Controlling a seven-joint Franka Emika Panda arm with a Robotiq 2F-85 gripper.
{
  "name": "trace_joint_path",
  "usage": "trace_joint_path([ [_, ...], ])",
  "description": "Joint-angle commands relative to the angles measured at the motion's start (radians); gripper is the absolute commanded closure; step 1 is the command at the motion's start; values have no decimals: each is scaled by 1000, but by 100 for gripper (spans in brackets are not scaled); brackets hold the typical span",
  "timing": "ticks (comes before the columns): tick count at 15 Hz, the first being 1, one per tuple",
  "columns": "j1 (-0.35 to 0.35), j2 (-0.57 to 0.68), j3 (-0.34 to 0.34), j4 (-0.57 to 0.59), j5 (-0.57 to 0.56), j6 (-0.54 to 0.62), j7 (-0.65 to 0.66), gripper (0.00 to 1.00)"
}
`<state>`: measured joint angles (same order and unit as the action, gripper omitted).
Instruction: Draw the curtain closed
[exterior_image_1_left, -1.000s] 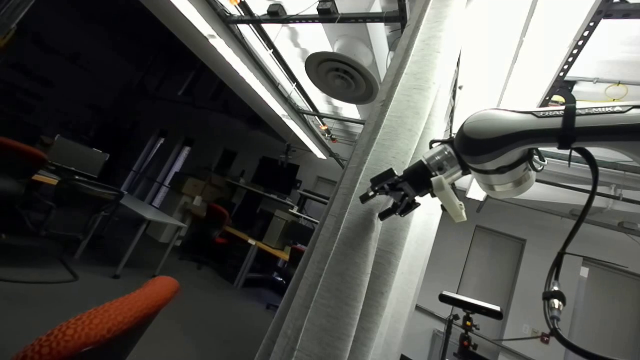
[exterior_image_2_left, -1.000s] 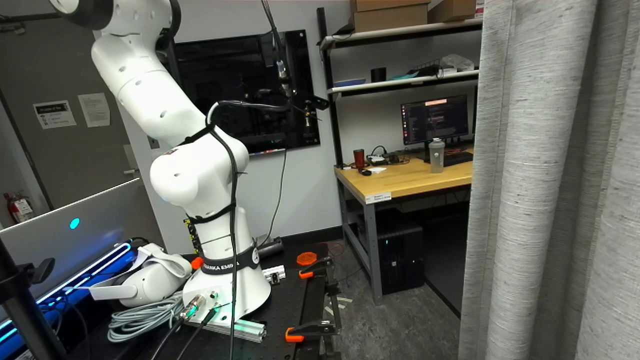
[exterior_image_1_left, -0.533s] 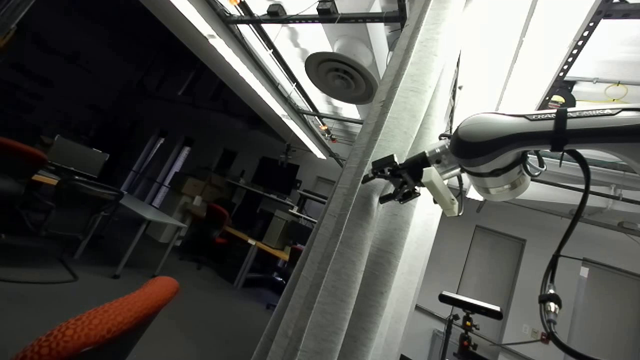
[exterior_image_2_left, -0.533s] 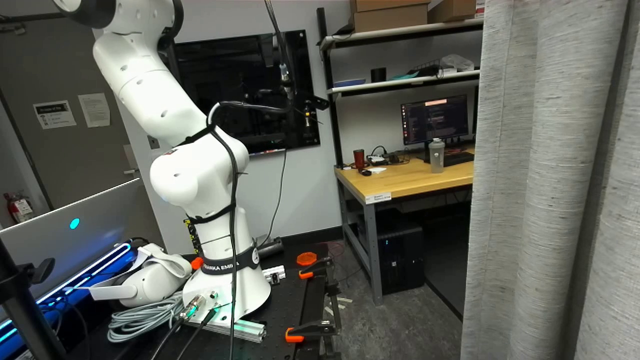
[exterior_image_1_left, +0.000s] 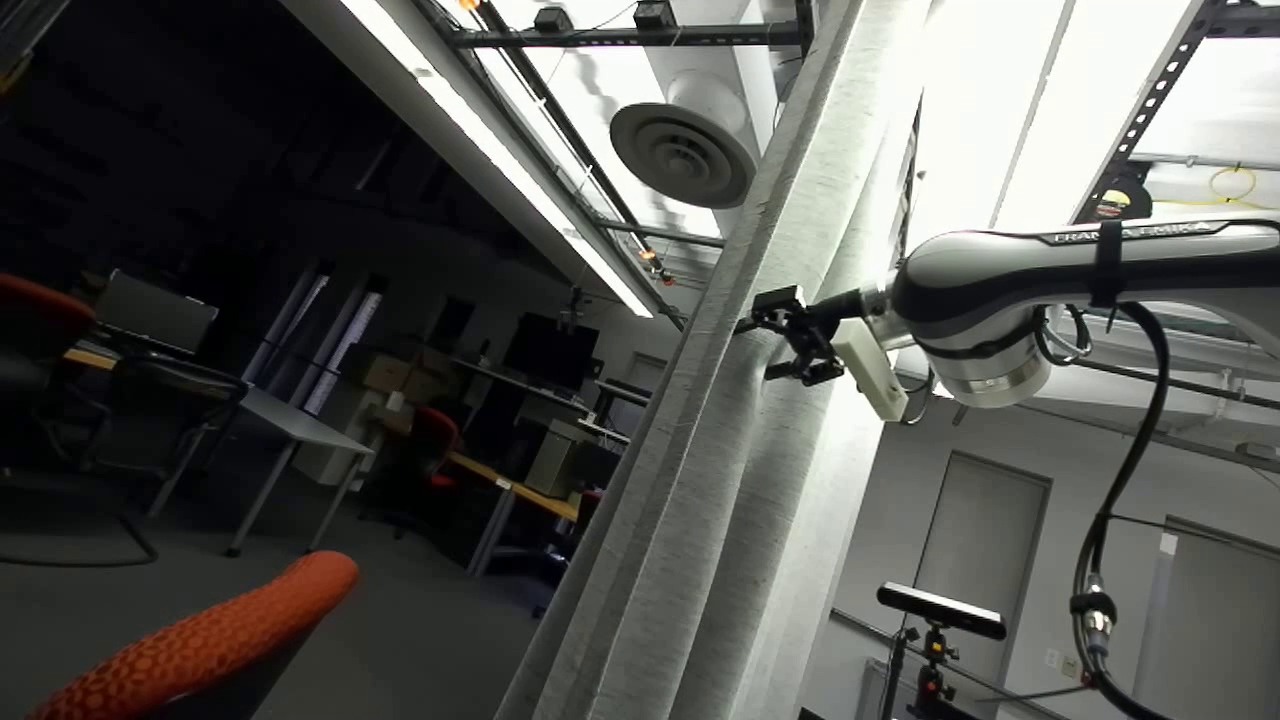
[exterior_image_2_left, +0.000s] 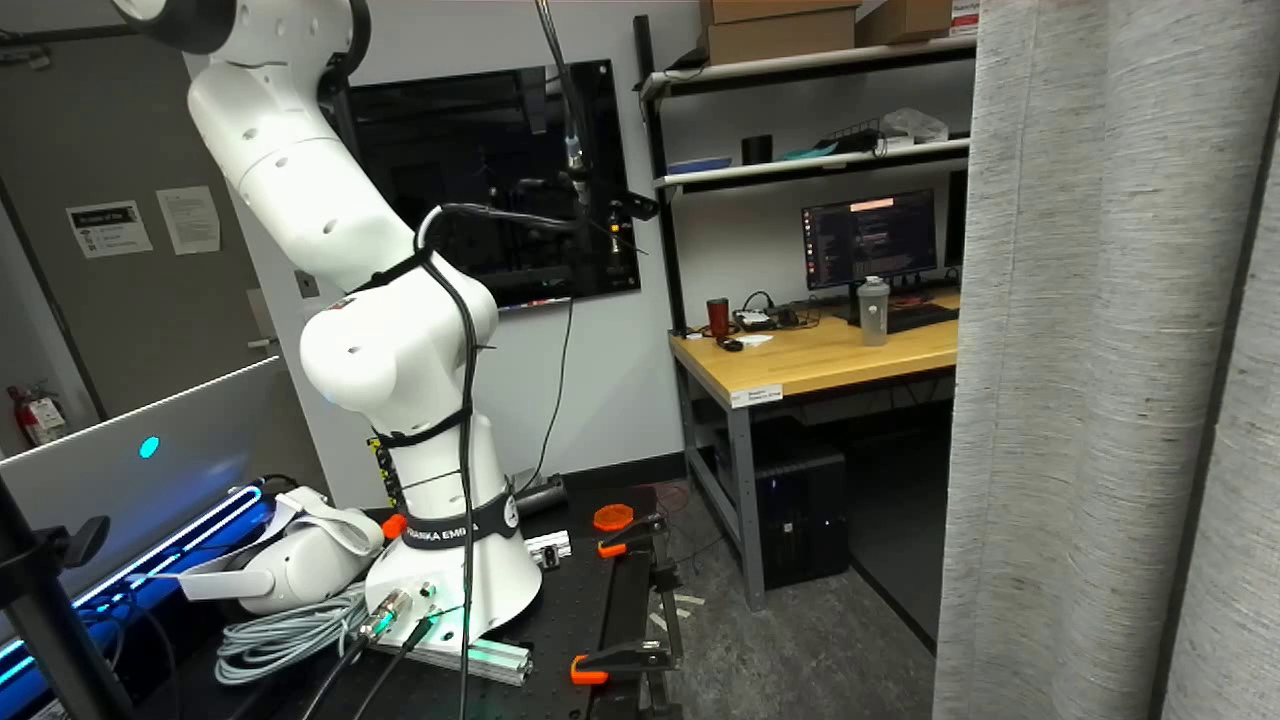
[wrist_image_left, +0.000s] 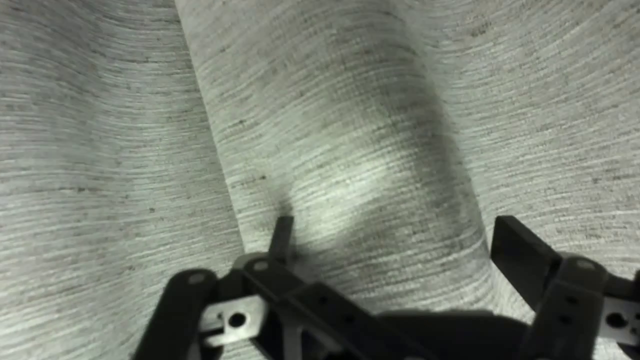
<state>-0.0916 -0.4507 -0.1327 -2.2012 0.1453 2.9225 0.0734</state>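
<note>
Hanging in long folds, the curtain fills the right of an exterior view, its left edge dropping from top to bottom and its right side running out of view. Floor spreads left of that edge, leaving a broad gap there. The arm, in an exterior view, reaches from the right to the curtain, only its end overlapping the folds; left of the curtain stretches a dark room, far back. The desk stands on the far side of the floor, its right end hidden behind the curtain's edge. The bench lies nearer and to the left, its right edge well apart from the curtain, with floor between. A camera on a stand, in an exterior view, is right of the curtain and below the arm. The gripper is spread wide at the curtain and clamps nothing: in the wrist view its fingers stand well apart, with a broad fold lying unpinched between them. Fabric darkens at the left fingertip, just right of a crease; whether the right one presses against the curtain, I cannot tell.
</note>
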Motion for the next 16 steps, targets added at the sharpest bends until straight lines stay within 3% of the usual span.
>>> trace_joint_path([
  [1,7,14,11,5,28,108,45,0],
  [4,7,27,22,2,24,186,67,0],
  [6,12,40,28,3,23,217,72,28],
  [14,80,86,22,14,28,230,67,89],
  [16,108,95,14,22,32,220,66,100],
])
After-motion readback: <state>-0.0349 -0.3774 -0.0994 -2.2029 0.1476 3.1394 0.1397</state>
